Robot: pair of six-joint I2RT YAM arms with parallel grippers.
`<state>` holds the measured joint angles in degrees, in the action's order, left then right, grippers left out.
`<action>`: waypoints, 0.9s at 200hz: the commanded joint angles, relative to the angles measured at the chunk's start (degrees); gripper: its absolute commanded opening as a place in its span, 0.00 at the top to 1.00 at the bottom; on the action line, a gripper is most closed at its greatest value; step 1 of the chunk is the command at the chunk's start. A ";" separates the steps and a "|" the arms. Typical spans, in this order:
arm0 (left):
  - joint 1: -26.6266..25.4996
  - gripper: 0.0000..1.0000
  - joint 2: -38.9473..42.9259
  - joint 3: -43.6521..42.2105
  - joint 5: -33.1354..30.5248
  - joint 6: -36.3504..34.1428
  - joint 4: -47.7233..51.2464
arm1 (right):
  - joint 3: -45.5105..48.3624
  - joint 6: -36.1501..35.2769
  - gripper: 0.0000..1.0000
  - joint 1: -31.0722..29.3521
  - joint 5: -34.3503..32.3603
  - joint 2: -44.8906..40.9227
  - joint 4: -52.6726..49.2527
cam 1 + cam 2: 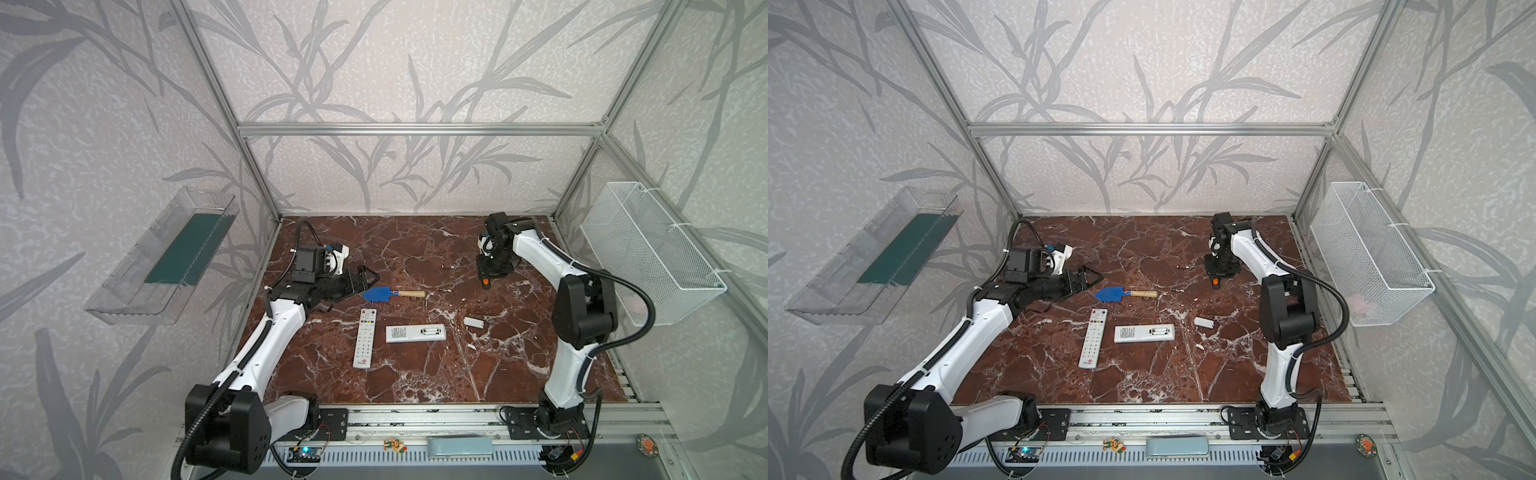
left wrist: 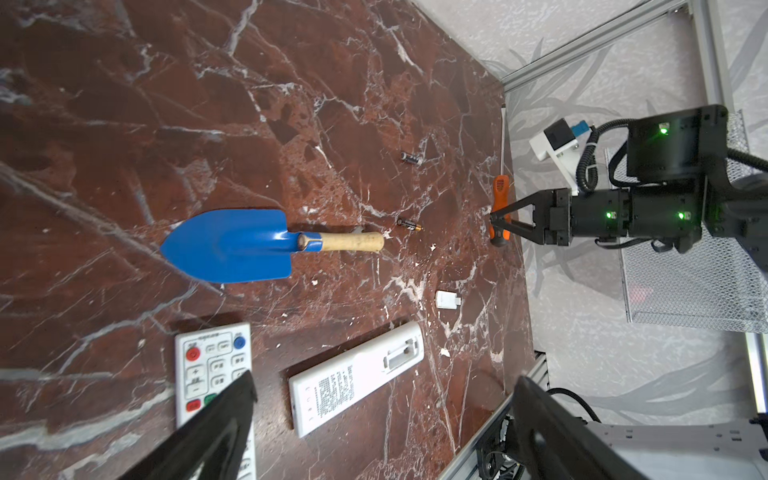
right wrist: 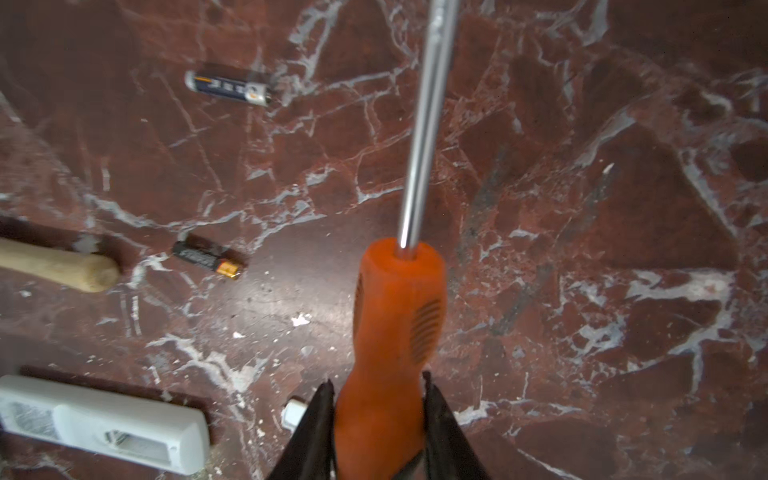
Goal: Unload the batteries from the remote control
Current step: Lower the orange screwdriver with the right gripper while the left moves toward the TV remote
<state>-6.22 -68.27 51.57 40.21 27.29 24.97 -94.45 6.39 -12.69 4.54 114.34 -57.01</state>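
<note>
A white remote control [image 1: 415, 333] [image 1: 1144, 333] [image 2: 357, 374] lies face down mid-table with its battery bay uncovered. Two batteries rest on the marble behind it, one [image 1: 449, 266] [image 2: 410, 158] [image 3: 228, 88] farther back and one [image 1: 444, 289] [image 2: 409, 225] [image 3: 206, 259] just off the trowel's handle. My left gripper [image 1: 370, 276] [image 1: 1092, 276] [image 2: 384, 386] hangs open and empty at the left, beside the trowel's blade. Toward the back right, my right gripper [image 1: 485, 279] [image 2: 496, 220] [image 3: 378, 386] is shut on the orange handle of a screwdriver [image 3: 399, 299].
A second remote [image 1: 365, 338] [image 2: 214, 365] lies buttons-up left of the first. A blue trowel [image 1: 392, 294] [image 2: 232, 245] lies behind both. A small white cover [image 1: 473, 322] [image 2: 448, 299] sits to the right. A wire basket [image 1: 652, 253] hangs on the right wall and a clear bin [image 1: 166, 257] on the left wall.
</note>
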 commanded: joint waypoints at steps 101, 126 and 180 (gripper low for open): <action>2.20 0.01 -0.01 -0.64 -5.58 -5.93 8.29 | -6.11 -3.29 0.68 0.12 -5.35 10.50 -5.41; 2.11 0.01 0.06 -1.55 -7.57 -5.45 9.08 | -5.23 -3.37 0.50 0.20 -6.12 10.57 -4.31; 2.08 0.01 -0.22 -1.06 -10.83 -6.02 12.04 | -4.98 -2.57 0.31 0.30 -3.75 8.20 -2.30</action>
<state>-4.38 -68.34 50.09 31.94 22.76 33.80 -99.61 3.40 -12.69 -0.36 124.81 -59.83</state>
